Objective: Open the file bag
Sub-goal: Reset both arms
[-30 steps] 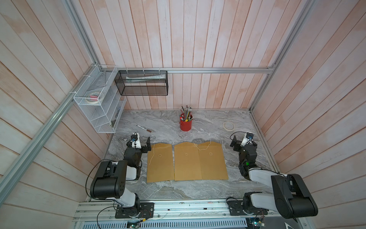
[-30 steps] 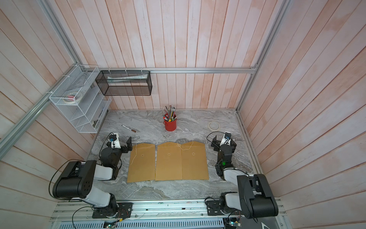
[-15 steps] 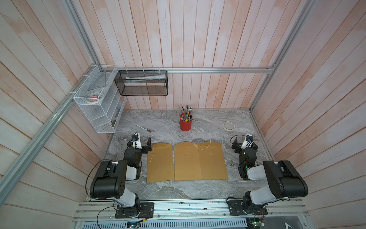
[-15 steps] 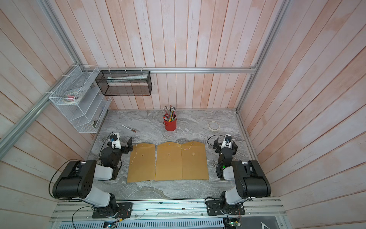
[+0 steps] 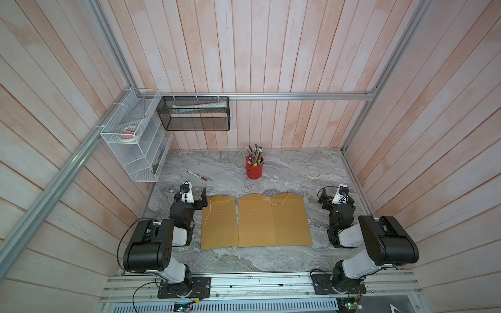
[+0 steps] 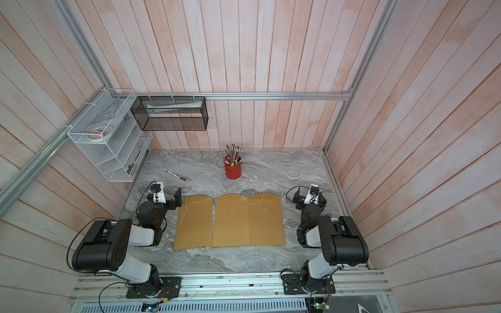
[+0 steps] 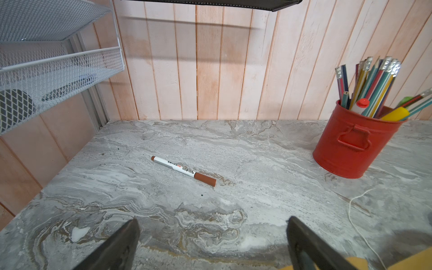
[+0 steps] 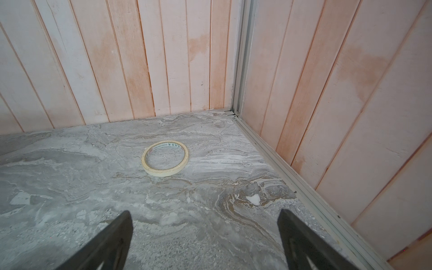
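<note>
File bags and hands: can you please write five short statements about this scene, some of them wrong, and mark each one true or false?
1. The left file bag, middle file bag and right file bag all lie flat on the table. True.
2. The left hand grips the marker. False: this hand is open and empty; the marker lies on the table.
3. The red pot holds pencils. True.
4. The tape roll lies on a file bag. False: it lies on bare table, apart from the bags.
5. The right hand is shut. False: it is open and holds nothing.
</note>
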`<state>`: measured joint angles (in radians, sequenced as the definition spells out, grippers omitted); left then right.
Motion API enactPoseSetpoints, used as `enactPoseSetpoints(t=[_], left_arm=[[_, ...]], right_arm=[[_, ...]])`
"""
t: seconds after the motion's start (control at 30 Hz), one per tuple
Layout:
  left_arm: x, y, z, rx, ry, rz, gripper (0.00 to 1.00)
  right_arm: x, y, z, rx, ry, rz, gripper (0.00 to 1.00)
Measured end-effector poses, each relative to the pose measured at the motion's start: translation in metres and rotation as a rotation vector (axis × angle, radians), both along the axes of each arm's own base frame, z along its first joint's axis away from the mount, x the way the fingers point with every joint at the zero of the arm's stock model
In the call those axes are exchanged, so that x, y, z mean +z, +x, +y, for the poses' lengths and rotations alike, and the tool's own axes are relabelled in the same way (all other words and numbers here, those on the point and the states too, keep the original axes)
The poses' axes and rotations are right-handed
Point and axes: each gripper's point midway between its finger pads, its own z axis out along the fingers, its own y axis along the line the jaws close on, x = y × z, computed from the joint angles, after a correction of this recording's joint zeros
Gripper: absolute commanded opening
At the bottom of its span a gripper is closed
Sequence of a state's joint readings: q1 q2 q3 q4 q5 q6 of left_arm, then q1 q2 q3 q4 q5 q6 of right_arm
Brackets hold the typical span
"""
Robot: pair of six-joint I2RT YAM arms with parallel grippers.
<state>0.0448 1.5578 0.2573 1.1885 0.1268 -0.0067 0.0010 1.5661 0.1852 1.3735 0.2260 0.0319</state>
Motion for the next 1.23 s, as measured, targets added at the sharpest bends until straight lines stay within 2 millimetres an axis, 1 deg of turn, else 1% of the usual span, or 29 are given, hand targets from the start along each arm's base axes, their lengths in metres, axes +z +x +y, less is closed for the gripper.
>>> enactPoseSetpoints(t=[0.23,1.23], left_arm=[[0.0001,0.0,0.0,0.0,0.0,0.0,1.0],[0.0001,0.0,0.0001,0.0,0.0,0.0,1.0]], right_arm=[[-0.0013,0.0007,0.0034,0.023,0.004,0.005,0.98],[-0.0013,0.0009,0.0041,0.027,0.004,0.005,0.98]])
